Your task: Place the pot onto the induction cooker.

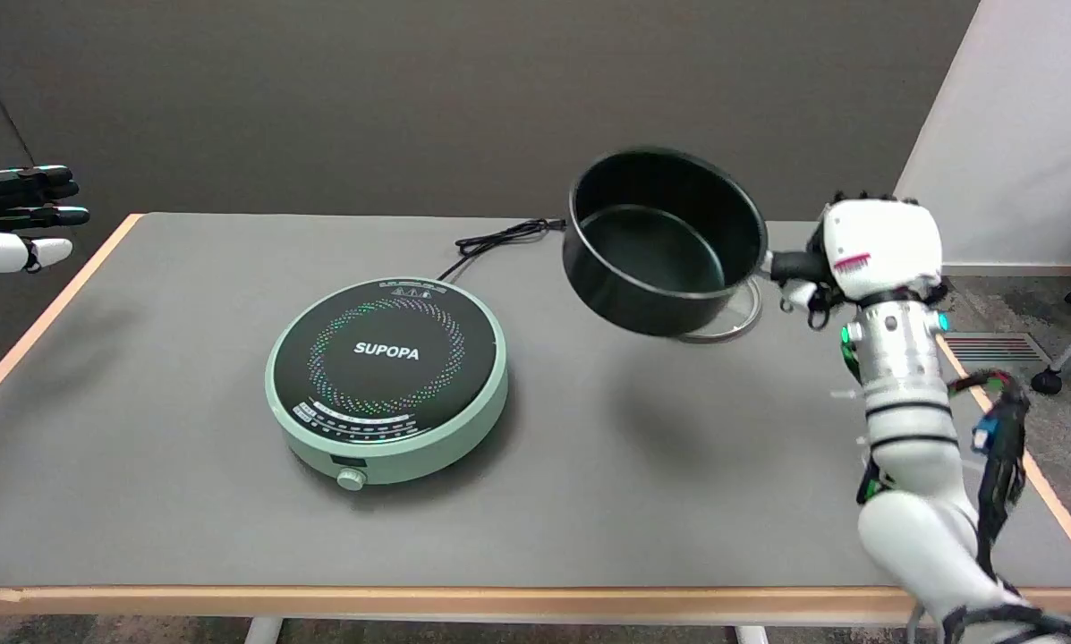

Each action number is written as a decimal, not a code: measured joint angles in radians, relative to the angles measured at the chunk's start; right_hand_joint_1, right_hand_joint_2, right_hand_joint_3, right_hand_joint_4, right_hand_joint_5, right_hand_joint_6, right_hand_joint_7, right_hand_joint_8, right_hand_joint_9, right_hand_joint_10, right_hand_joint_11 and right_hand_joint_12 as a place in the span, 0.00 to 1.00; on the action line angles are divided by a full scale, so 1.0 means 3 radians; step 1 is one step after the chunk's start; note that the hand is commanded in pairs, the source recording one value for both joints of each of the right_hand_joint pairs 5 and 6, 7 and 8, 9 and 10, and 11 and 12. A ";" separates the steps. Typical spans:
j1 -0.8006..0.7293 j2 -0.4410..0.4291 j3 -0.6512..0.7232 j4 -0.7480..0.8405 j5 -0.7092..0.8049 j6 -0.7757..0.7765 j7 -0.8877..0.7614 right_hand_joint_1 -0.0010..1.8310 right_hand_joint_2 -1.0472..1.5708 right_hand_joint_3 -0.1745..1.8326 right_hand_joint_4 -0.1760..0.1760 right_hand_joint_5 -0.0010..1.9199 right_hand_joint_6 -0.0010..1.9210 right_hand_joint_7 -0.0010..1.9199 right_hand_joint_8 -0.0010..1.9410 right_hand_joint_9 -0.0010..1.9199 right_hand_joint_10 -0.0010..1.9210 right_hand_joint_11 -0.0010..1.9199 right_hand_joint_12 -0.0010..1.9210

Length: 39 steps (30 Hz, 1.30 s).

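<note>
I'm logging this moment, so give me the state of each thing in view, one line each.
pot: empty, lifted off the table, tilted, held by its handle.
right hand: grips the pot's handle.
induction cooker: flat on the table, nothing on it, its ring of dots shows coloured.
power cord: lying loose behind the cooker.
glass lid: flat on the table under the pot.

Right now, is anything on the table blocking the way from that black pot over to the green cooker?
Nothing visible does. The right hand holds the pot in the air, and only bare table lies between it and the induction cooker.
</note>
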 measured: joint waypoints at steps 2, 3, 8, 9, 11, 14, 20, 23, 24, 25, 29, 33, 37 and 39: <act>0.0109 0.0036 -0.0005 0.0018 0.0057 -0.0138 0.0001 0.53 0.88 0.42 0.28 0.93 0.93 0.93 0.92 0.93 0.93 0.93 0.93; 0.0169 0.0054 -0.0007 0.0022 0.0089 -0.0219 0.0001 0.53 0.88 0.42 0.28 0.93 0.93 0.93 0.92 0.93 0.93 0.93 0.93; 0.0449 0.0114 -0.0027 0.0027 0.0196 -0.0598 0.0002 0.53 0.88 0.42 0.28 0.93 0.93 0.93 0.92 0.93 0.93 0.93 0.93; 0.0521 0.0126 -0.0040 0.0027 0.0219 -0.0689 0.0002 0.53 0.88 0.42 0.28 0.93 0.93 0.93 0.92 0.93 0.93 0.93 0.93; 0.0639 0.0143 -0.0069 0.0024 0.0258 -0.0842 0.0002 0.53 0.88 0.42 0.28 0.94 0.94 0.94 0.93 0.94 0.94 0.94 0.94; 0.0808 0.0165 -0.0136 0.0011 0.0299 -0.1028 0.0003 0.53 0.88 0.41 0.28 0.94 0.94 0.94 0.93 0.94 0.94 0.94 0.94; 0.1087 0.0190 -0.0324 -0.0021 0.0362 -0.1321 0.0004 0.53 0.88 0.41 0.29 0.94 0.94 0.94 0.93 0.94 0.94 0.94 0.94; 0.1196 0.0189 -0.0417 -0.0036 0.0385 -0.1436 0.0005 0.53 0.88 0.41 0.29 0.94 0.94 0.94 0.93 0.94 0.94 0.94 0.94; 0.1232 0.0186 -0.0453 -0.0040 0.0392 -0.1474 0.0005 0.53 0.88 0.41 0.29 0.94 0.94 0.94 0.93 0.94 0.94 0.94 0.94; 0.1266 0.0181 -0.0491 -0.0045 0.0398 -0.1509 0.0005 0.53 0.88 0.41 0.29 0.94 0.94 0.94 0.93 0.94 0.94 0.94 0.94; 0.1381 0.0144 -0.0643 -0.0075 0.0408 -0.1608 0.0001 0.53 0.88 0.41 0.29 0.94 0.94 0.94 0.93 0.94 0.94 0.94 0.94; 0.1480 0.0081 -0.0786 -0.0149 0.0410 -0.1656 -0.0004 0.53 0.88 0.41 0.29 0.94 0.94 0.94 0.93 0.94 0.94 0.94 0.94; 0.1582 -0.0025 -0.0930 -0.0278 0.0375 -0.1676 -0.0009 0.53 0.88 0.41 0.29 0.94 0.94 0.94 0.93 0.94 0.94 0.94 0.94; 0.1631 -0.0086 -0.0994 -0.0353 0.0343 -0.1677 -0.0011 0.53 0.88 0.41 0.29 0.94 0.94 0.94 0.93 0.94 0.94 0.94 0.94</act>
